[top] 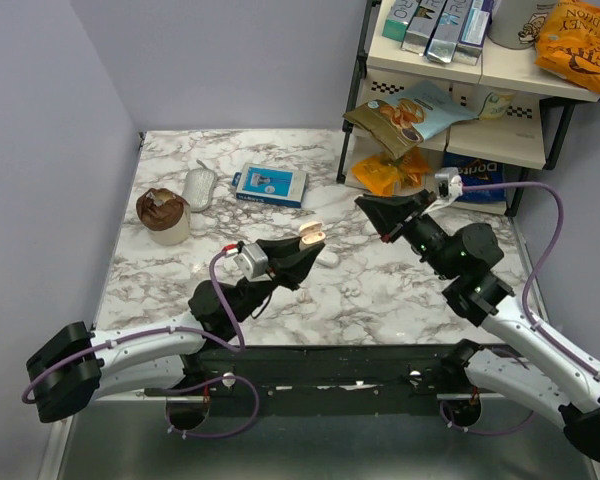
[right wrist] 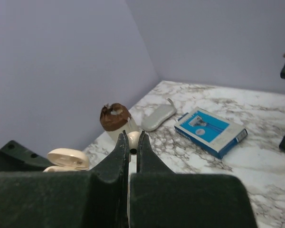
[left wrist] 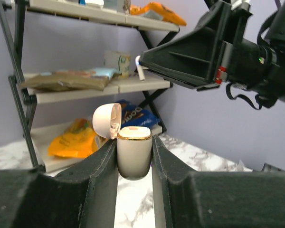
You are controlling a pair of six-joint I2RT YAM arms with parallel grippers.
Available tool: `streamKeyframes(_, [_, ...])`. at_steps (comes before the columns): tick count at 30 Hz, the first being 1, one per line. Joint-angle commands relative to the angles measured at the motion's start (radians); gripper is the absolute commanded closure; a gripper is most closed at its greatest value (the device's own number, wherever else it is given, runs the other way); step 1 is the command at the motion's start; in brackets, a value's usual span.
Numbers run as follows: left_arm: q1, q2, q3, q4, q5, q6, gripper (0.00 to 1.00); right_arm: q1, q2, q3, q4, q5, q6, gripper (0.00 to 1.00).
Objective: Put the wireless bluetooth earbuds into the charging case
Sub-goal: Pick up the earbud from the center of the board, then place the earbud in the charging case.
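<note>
My left gripper [top: 302,246] is shut on the charging case [left wrist: 134,154], a cream oval body with a gold rim. It holds the case upright above the table, with the lid [left wrist: 107,121] hinged open to the left. In the top view the case [top: 312,236] sits at the left fingers' tip. My right gripper [right wrist: 133,136] is shut on one white earbud [right wrist: 133,141], pinched between its fingertips. From the left wrist view the earbud [left wrist: 140,70] hangs at the right gripper's tip, above the open case and apart from it. I see no other earbud.
A black-framed shelf rack [top: 460,70] with snack bags stands at the back right, close behind the right gripper [top: 363,205]. On the marble table [top: 380,290] lie a blue box [top: 270,185], a grey oval item [top: 199,187] and a brown-topped cup [top: 163,215].
</note>
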Motion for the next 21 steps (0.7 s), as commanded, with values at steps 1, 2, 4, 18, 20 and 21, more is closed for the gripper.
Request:
streamKeyframes(1, [0.052, 0.037, 0.080, 0.106, 0.172, -0.036, 1.00, 0.043, -0.043, -0.017, 0.116, -0.040, -0.036, 0.99])
streamKeyframes(2, [0.059, 0.047, 0.090, 0.112, 0.189, -0.043, 1.00, 0.050, -0.048, -0.019, 0.121, -0.040, -0.039, 0.99])
streamKeyframes(4, [0.070, 0.062, 0.109, 0.124, 0.218, -0.060, 1.00, 0.073, -0.065, -0.029, 0.138, -0.028, -0.047, 0.99])
streamKeyframes(18, [0.079, 0.156, 0.127, 0.279, 0.307, -0.102, 1.00, 0.195, -0.095, -0.095, 0.325, -0.004, -0.096, 0.99])
streamKeyframes(20, [0.079, 0.160, 0.129, 0.299, 0.306, -0.112, 1.00, 0.199, -0.091, -0.097, 0.334, 0.000, -0.101, 0.99])
streamKeyframes(21, [0.081, 0.165, 0.129, 0.307, 0.304, -0.117, 1.00, 0.201, -0.089, -0.098, 0.339, 0.001, -0.102, 0.99])
